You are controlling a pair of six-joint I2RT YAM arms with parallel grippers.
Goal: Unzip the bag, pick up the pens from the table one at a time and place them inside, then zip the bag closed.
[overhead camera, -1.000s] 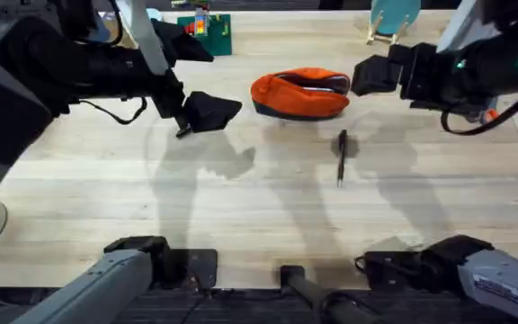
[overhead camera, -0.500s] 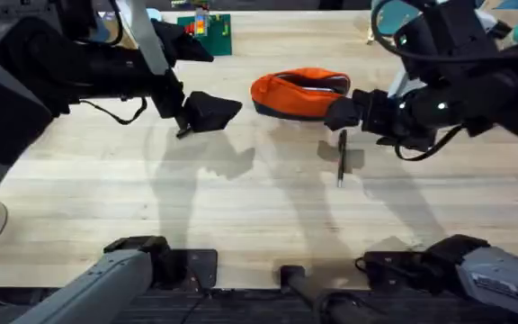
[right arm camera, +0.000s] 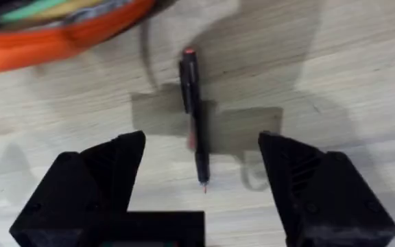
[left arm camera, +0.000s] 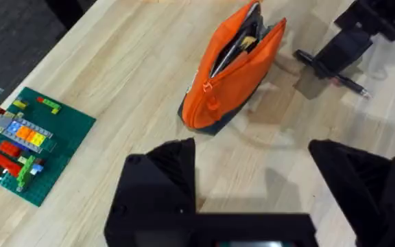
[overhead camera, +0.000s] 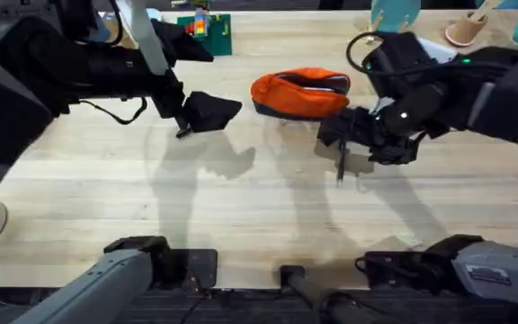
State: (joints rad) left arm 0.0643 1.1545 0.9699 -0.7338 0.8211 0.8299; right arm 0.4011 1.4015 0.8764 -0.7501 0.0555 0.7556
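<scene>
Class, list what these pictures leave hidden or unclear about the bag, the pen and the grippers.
- Overhead: the right gripper covers the upper part of the pen.
- Overhead: the left gripper shows as two dark, spread fingers, surface detail indistinct.
- Left wrist: the bag gapes, but its contents are too small to name.
- Right wrist: the bag is cut off by the edge.

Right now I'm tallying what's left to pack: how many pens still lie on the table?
1. The black pen lies on the table just in front of the open orange bag, under the right tool. The bag already holds items, so other pens may be inside.
</scene>
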